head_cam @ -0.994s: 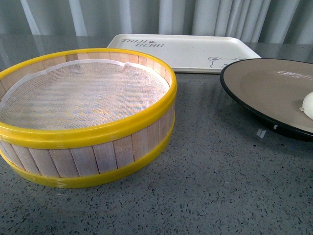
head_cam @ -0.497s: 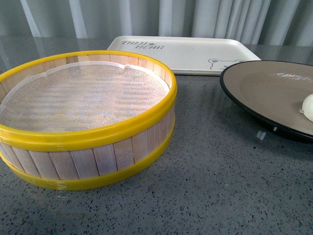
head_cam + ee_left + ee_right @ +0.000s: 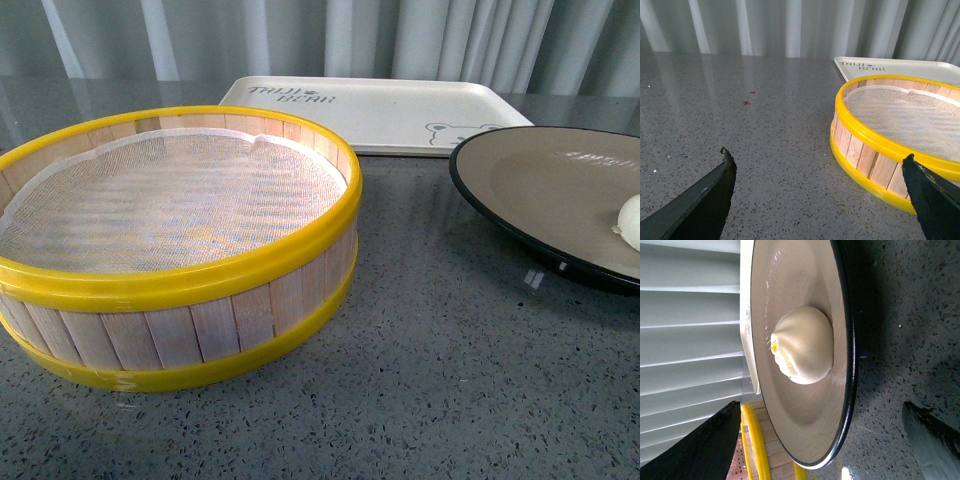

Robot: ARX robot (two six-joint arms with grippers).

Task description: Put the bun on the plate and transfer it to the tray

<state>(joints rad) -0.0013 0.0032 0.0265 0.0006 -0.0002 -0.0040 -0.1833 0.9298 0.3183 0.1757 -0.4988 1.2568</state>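
The off-white bun (image 3: 630, 222) (image 3: 805, 345) lies on the taupe plate (image 3: 540, 180) (image 3: 790, 290) with a glossy black rim, at the right of the table. The cream tray (image 3: 380, 110) (image 3: 900, 65) lies flat behind the plate and the steamer basket. My right gripper (image 3: 821, 410) is open, its fingers (image 3: 715, 445) on either side of the plate's near rim and short of the bun. Over bare table beside the basket, my left gripper (image 3: 819, 165) is open and holds nothing. Neither gripper shows in the front view.
A yellow-rimmed wooden steamer basket (image 3: 180, 240) (image 3: 890, 145) with a white mesh liner fills the left of the table, close to the plate. The speckled grey tabletop (image 3: 430, 380) runs in front of both. A curtain hangs behind the tray.
In the front view the basket, plate and tray sit slightly lower in the picture than a second ago. Nothing has moved relative to anything else.
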